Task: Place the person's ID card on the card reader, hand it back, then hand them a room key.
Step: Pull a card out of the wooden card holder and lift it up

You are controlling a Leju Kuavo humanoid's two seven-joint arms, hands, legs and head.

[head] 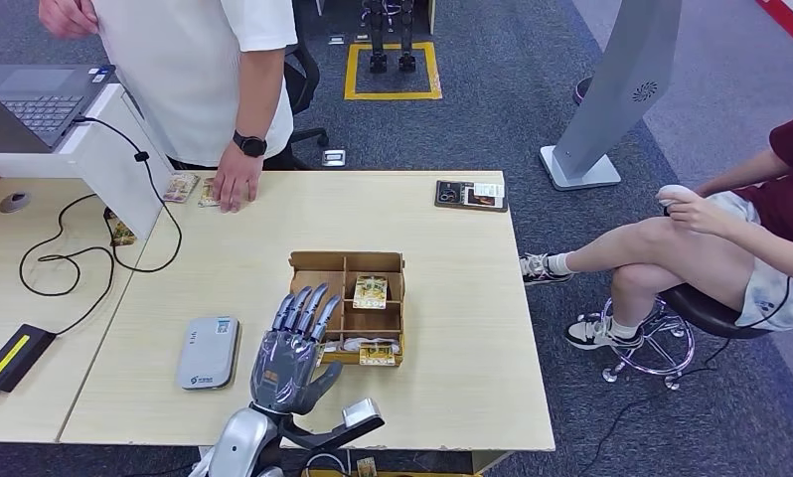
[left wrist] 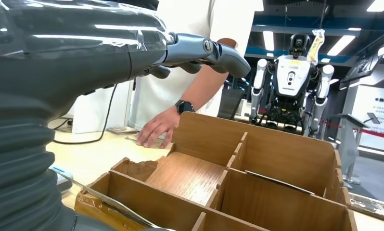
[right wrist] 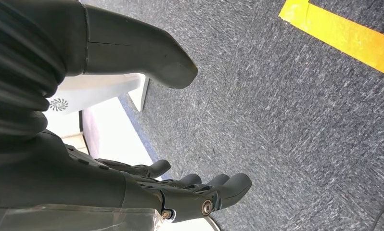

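Pale desk, near to far: left hand empty, fingers spread, at the tray edge beside the reader; right hand hanging empty, loosely open over carpet. ID card lies far off under the person's hand. Risk: reaching there, the arm may knock the tray and shift its key cards.

the robot's glossy blue-grey, many-fingered left hand joins a silver forearm; a ribbed grey cover wraps its wrist. the dark right hand shows round silver screws.
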